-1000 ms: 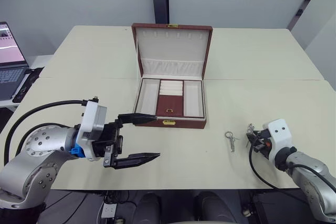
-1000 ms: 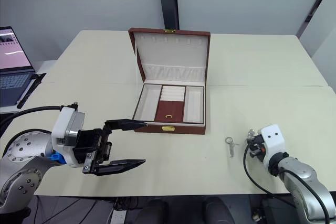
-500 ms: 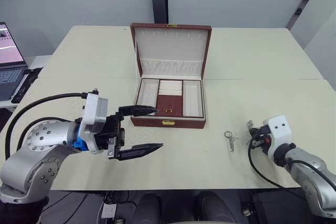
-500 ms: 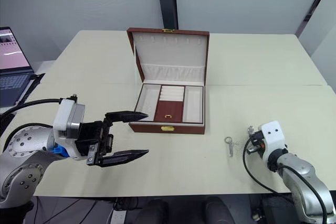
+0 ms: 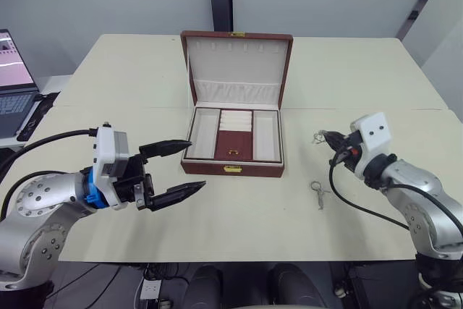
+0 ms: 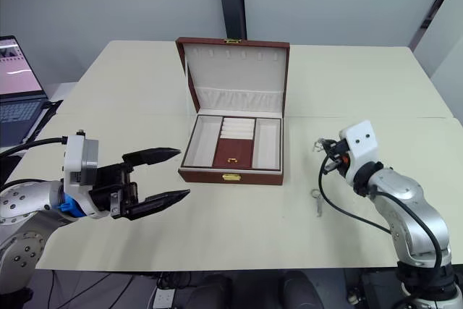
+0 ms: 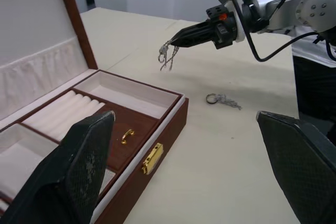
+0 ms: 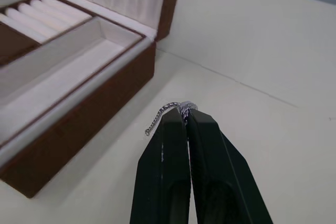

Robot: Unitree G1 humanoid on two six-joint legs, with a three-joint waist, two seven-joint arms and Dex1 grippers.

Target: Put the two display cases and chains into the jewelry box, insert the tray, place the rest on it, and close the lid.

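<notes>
Beside the jewelry box, right gripper (raised) pinches chain.

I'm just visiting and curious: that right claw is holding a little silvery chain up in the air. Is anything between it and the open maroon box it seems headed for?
Nothing visible. The right gripper holds the small silvery chain above bare table beside the maroon wood-grain jewelry box. The lid stands open, and the cream-lined tray slot nearest the chain looks empty.

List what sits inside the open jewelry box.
The tray fills the jewelry box: cream side slots, ring rolls, a maroon panel with gold pull. Anything beneath the tray is hidden.
</notes>
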